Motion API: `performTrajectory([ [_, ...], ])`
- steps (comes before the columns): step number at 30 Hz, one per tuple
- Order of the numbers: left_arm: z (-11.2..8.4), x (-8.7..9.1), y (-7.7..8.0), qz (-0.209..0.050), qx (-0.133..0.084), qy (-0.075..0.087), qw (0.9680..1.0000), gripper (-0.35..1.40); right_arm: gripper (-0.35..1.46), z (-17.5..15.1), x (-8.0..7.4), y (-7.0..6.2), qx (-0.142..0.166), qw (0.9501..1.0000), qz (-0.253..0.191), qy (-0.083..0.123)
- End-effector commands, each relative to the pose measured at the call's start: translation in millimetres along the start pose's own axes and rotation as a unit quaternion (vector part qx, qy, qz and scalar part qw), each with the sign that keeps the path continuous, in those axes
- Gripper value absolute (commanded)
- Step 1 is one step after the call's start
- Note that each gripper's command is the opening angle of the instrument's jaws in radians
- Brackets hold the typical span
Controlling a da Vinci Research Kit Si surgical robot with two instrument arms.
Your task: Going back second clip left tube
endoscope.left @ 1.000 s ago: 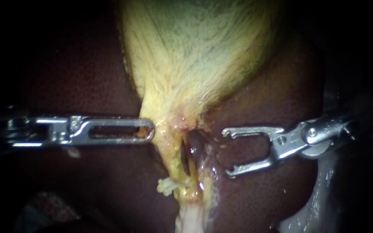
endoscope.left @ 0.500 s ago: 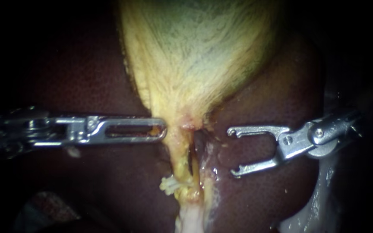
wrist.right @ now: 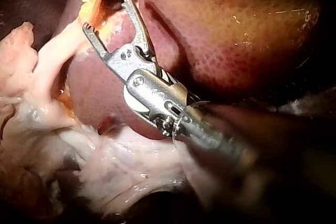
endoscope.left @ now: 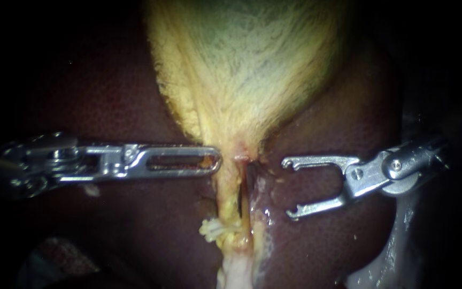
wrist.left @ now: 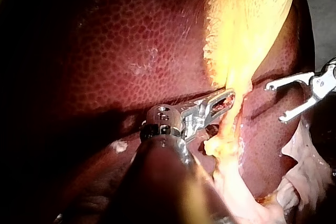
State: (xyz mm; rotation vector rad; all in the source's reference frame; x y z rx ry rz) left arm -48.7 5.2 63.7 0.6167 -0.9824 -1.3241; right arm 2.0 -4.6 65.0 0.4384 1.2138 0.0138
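The yellow gallbladder (endoscope.left: 247, 64) narrows to a neck at the centre of the endoscope view. Below the neck run two thin strands with a dark slit between them: the yellow left tube (endoscope.left: 226, 200) and a darker, orange-brown right tube (endoscope.left: 253, 206). No clip shows on either. My left instrument (endoscope.left: 217, 160), with slotted jaws lying together, holds a scrap of orange tissue at the neck's left edge; the left wrist view shows the same grip (wrist.left: 230, 97). My right instrument (endoscope.left: 288, 189) stands right of the tubes, its hooked jaws wide open and empty (wrist.right: 104, 11).
Dark red liver (endoscope.left: 108, 107) surrounds the gallbladder on both sides. A pale fatty tuft (endoscope.left: 209, 229) hangs from the left tube. Whitish loose tissue (endoscope.left: 386, 262) lies under the right instrument's shaft and at the tubes' lower end (wrist.right: 121, 166).
My left instrument has slid to the right, carrying the gallbladder's neck with it so the tubes stand straighter. My right instrument drew slightly to the right, then stayed put, jaws open throughout.
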Motion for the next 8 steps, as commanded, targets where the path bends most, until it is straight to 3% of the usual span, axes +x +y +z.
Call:
performTrajectory([
  [1,0.0,0.0,0.0,0.000,0.000,0.000,1.0000,-0.35,0.60,0.0,0.0,0.0,0.000,1.0000,0.000,0.000],
  [8,0.0,0.0,0.0,0.000,0.000,0.000,1.0000,-0.35,0.60,0.0,0.2,-0.1,0.000,1.0000,0.000,0.000],
])
